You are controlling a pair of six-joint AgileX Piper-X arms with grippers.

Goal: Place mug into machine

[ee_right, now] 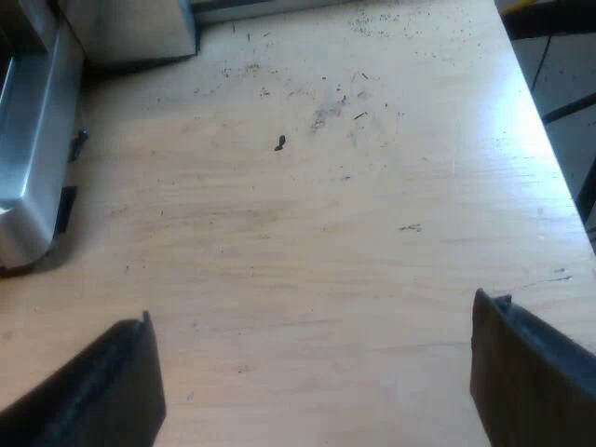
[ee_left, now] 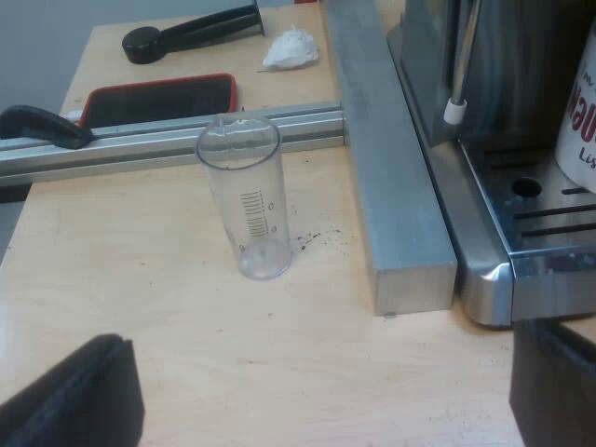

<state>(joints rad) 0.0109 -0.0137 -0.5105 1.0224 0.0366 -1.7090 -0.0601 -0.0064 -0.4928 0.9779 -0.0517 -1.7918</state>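
Observation:
A white mug [ee_left: 581, 121] with red lettering stands on the slotted drip tray [ee_left: 549, 209] of the espresso machine [ee_left: 507, 65]. A clear measuring glass [ee_left: 247, 200] stands upright on the wooden table, beside a metal bar that lies along the machine's base. My left gripper [ee_left: 317, 400] hovers over the table short of the glass, open, with nothing between its fingers. My right gripper [ee_right: 317, 391] is open above bare wood, a corner of the machine's base [ee_right: 33, 168] off to one side.
A metal bar [ee_left: 386, 158] lies between the glass and the machine, meeting an aluminium rail [ee_left: 140, 140] behind the glass. Beyond the rail are a red-edged black pad [ee_left: 158, 98], a black-handled tool [ee_left: 191, 33] and a crumpled white tissue [ee_left: 291, 47]. Coffee grounds [ee_right: 326, 102] speckle the table.

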